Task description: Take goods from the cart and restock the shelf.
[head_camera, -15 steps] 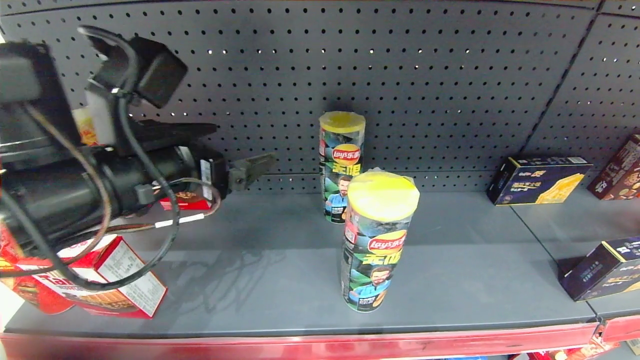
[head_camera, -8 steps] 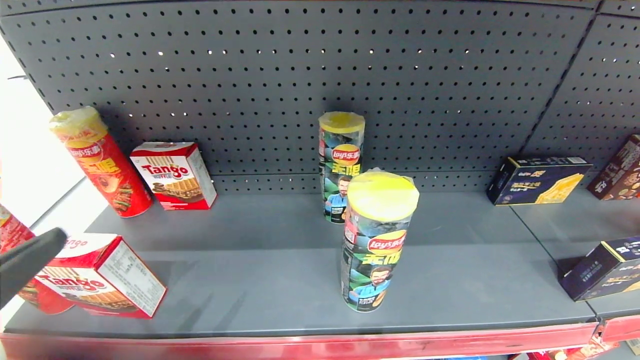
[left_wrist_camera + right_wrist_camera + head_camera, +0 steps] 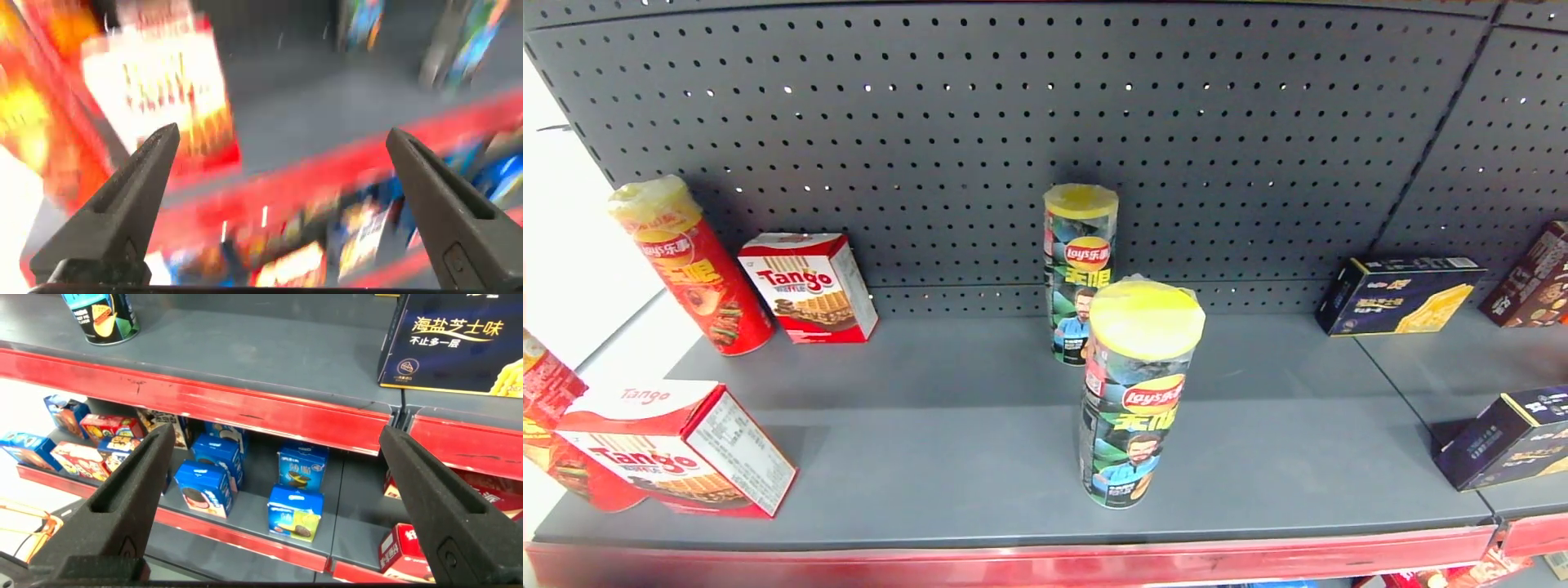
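Two yellow-lidded cans: the front can (image 3: 1139, 392) stands upright mid-shelf, toward the front edge. The back can (image 3: 1080, 273) stands upright behind it, close to the pegboard (image 3: 931, 122).
Shelf (image 3: 947, 441), left end: a red can (image 3: 690, 265) and an upright wafer box (image 3: 809, 286) stand at the back left corner. A second wafer box (image 3: 678, 449) sits askew near the front left corner.
Shelf, right end: dark boxes (image 3: 1401, 294) by the right edge.
Left gripper (image 3: 282, 135): spread wide, holding nothing, off the shelf's front left corner.
Right gripper (image 3: 275, 431): spread wide, empty, facing the shelf's red front edge.
Handling: the cans are probably light, stiff tubes with a slick wrap, tall and easily tipped. Grip across the mid-body, not the lid. The boxes look light and crushable, so pinch the narrow faces gently.
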